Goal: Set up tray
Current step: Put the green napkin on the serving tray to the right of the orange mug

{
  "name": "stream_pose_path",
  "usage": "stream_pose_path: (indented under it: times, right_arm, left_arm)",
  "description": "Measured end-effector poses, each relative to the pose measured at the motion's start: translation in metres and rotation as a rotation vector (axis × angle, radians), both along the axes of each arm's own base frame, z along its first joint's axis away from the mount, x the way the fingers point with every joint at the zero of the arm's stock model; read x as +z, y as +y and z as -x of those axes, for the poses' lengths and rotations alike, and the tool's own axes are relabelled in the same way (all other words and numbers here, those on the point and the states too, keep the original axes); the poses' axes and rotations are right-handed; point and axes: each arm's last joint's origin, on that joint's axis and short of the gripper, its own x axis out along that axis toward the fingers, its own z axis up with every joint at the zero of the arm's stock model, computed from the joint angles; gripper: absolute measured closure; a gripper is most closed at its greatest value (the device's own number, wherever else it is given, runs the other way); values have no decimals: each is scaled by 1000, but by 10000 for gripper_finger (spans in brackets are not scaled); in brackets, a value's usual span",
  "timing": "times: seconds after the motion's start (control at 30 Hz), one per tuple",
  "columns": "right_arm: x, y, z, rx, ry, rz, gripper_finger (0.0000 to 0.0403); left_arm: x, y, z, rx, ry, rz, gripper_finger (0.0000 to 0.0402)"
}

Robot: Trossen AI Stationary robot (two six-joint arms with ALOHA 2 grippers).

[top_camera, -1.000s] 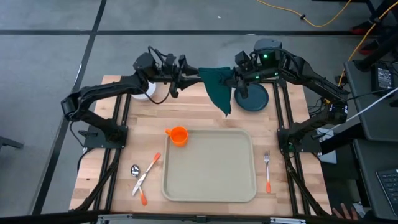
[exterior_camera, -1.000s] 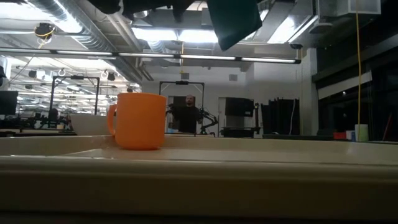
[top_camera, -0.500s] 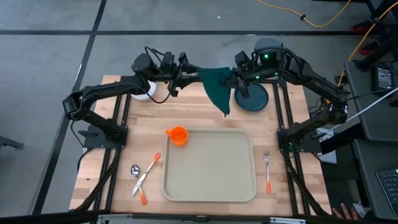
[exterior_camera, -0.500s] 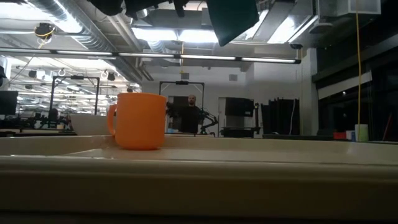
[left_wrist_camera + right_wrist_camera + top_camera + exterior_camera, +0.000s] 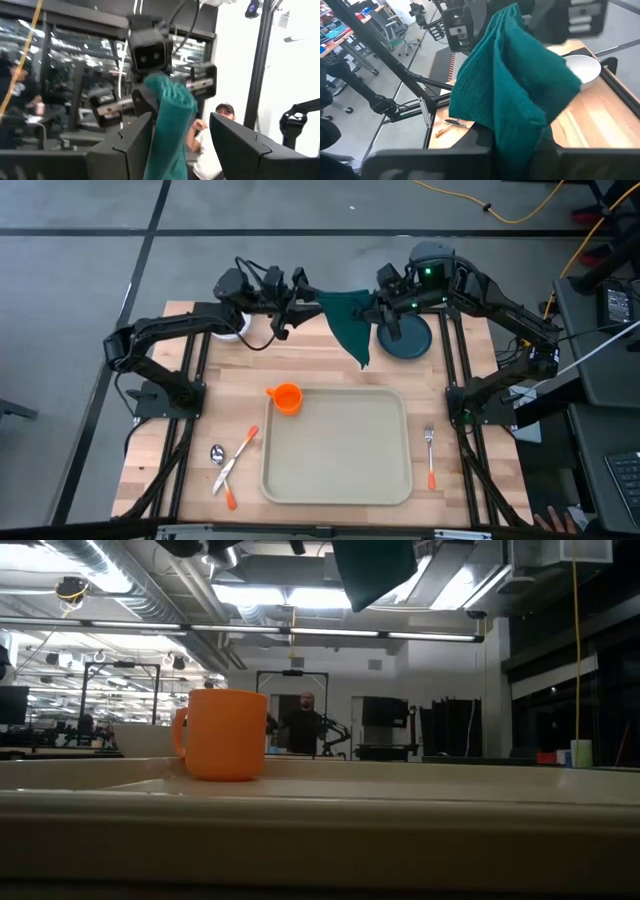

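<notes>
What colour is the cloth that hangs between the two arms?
The cloth is dark teal green; the right wrist view shows it best.

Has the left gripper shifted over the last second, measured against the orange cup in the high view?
No, not visibly. The left gripper is still at about the same spot beside the teal cloth; the orange cup stays put on the tray.

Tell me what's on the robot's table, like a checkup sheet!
Surface: wooden table, level.
Job's things: tray bare inside; orange cup at its far left corner.
Clutter: teal plate, white bowl, fork, other cutlery, all off the tray.
Hands: right hand shut on teal cloth, held up; left hand open at the cloth's other end.
Cables: yellow cable on floor.
Surroundings: person beyond the table.
</notes>
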Motion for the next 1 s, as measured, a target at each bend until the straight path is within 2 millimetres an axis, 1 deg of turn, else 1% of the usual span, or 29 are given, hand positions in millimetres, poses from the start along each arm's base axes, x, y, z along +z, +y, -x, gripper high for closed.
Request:
stream_pose_path:
  times: [0.17, 0.27, 0.43, 0.63, 0.87, 0.93, 1.0]
  right_arm:
    - [1, 4, -2, 16, -8, 3, 390]
    - [1, 6, -2, 22, -8, 1, 390]
    - [1, 7, -3, 20, -4, -15, 390]
    - [1, 7, -3, 20, -5, -14, 390]
    - [1, 7, -3, 24, -7, 0, 390]
    - [1, 7, -3, 24, -7, 1, 390]
    - [1, 7, -3, 24, -7, 1, 390]
  left_arm:
    - [-3, 1, -16, -32, 19, 10, 210]
    - [-2, -3, -23, -61, 20, 3, 210]
    - [3, -4, -23, -68, 3, -8, 220]
    - [3, -1, -21, -109, 22, 0, 242]
    - [3, 0, -21, -101, 22, -19, 264]
    - [3, 0, -21, -93, 16, -45, 280]
    - [3, -1, -21, -77, 6, -87, 310]
